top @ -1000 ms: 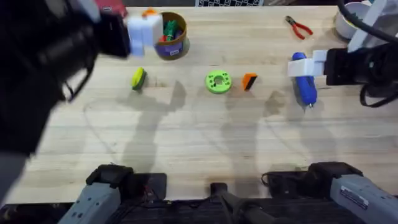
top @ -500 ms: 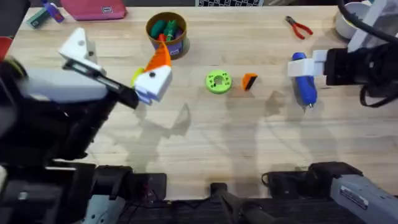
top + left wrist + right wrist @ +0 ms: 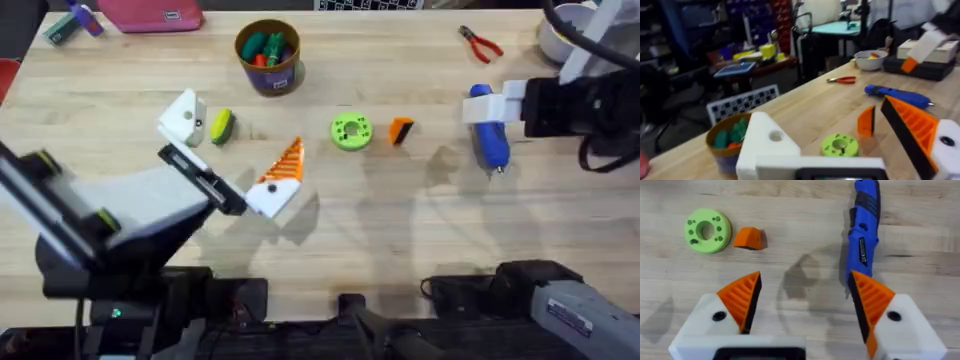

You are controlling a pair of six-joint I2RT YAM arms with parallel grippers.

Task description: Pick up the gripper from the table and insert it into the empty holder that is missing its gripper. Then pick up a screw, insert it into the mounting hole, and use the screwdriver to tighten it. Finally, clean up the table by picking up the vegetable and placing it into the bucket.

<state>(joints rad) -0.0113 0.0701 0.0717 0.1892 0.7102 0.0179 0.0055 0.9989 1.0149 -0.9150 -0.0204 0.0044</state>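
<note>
The small orange gripper [image 3: 401, 130] lies mid-table beside a green disc [image 3: 350, 132]; the left wrist view has it [image 3: 866, 121] ahead. My left gripper [image 3: 236, 145] is open above the table. One finger is the bare white holder [image 3: 183, 118] [image 3: 767, 142], the other carries an orange ribbed wedge [image 3: 283, 170]. The yellow vegetable [image 3: 221, 126] lies just beside the holder. The bucket [image 3: 268, 55] stands at the back. The blue screwdriver [image 3: 488, 135] [image 3: 863, 235] lies at the right, with my right gripper [image 3: 505, 105] [image 3: 805, 287] open above it.
Red-handled pliers [image 3: 480, 42] and a white bowl [image 3: 560, 35] sit at the back right. A pink pouch [image 3: 160, 15] lies at the back left. The bucket holds green and red pieces. The wooden table's [image 3: 400, 230] front half is bare.
My left arm swung from the bucket toward the front, and its open gripper now hangs by the vegetable. The right arm has not moved.
</note>
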